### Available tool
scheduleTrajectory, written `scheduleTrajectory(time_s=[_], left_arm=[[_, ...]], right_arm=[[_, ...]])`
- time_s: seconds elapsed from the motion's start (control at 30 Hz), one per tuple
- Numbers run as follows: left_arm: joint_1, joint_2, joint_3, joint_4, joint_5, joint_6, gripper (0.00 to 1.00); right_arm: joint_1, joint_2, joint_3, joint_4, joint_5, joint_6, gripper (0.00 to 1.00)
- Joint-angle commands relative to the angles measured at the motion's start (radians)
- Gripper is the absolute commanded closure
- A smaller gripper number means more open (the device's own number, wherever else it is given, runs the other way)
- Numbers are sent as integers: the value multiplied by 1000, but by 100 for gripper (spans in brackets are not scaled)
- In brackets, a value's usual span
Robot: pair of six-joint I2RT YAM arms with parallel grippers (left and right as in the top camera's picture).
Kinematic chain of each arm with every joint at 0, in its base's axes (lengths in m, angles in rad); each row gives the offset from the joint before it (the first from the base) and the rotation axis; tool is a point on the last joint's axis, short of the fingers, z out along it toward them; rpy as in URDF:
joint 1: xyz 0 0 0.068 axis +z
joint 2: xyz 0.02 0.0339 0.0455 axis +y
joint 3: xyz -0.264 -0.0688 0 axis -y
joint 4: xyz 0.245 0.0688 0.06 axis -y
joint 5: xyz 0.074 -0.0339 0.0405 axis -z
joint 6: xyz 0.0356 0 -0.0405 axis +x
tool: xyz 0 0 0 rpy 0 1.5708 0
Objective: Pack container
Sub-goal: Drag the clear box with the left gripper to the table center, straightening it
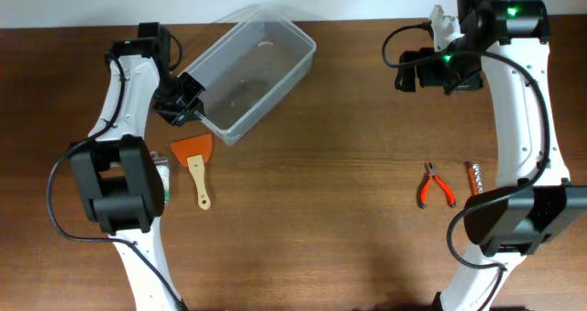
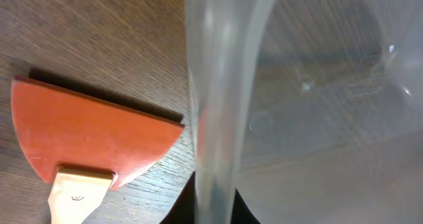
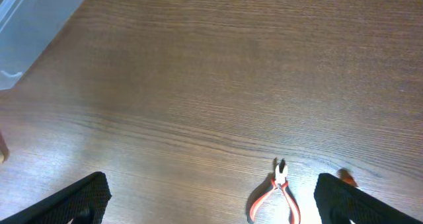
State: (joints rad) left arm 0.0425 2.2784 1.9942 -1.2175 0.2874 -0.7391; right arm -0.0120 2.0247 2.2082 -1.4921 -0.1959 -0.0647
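Note:
The clear plastic container [image 1: 255, 71] stands tilted at the back left of the table and looks empty. My left gripper [image 1: 188, 109] is at its near-left corner. In the left wrist view its two dark fingers [image 2: 215, 212] sit on either side of the container wall [image 2: 221, 105], shut on it. My right gripper [image 1: 410, 72] is open and empty, held high at the back right. In the right wrist view its fingertips [image 3: 211, 199] frame red-handled pliers on the table, and a corner of the container [image 3: 30, 22] shows at top left.
An orange scraper with a wooden handle [image 1: 194, 155] lies just in front of the container, also in the left wrist view [image 2: 92, 128]. Red-handled pliers [image 1: 436, 184] [image 3: 277, 196] and a small red-handled tool [image 1: 472, 176] lie at the right.

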Motion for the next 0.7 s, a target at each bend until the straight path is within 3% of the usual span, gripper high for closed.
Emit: scheduleTrajectory(time_s=[0.0, 0.17, 0.33, 0.67], left_arm=[[5, 2, 76, 1, 84, 84, 98], [3, -7, 201, -55, 121, 141, 98], [-38, -7, 363, -234, 121, 272, 95], [-189, -8, 383, -382, 103, 454, 95]], right_arm=[[6, -10, -5, 2, 13, -11, 0], [6, -10, -5, 5, 13, -11, 0], [6, -10, -5, 8, 18, -18, 0], [5, -10, -5, 11, 77, -36, 0]])
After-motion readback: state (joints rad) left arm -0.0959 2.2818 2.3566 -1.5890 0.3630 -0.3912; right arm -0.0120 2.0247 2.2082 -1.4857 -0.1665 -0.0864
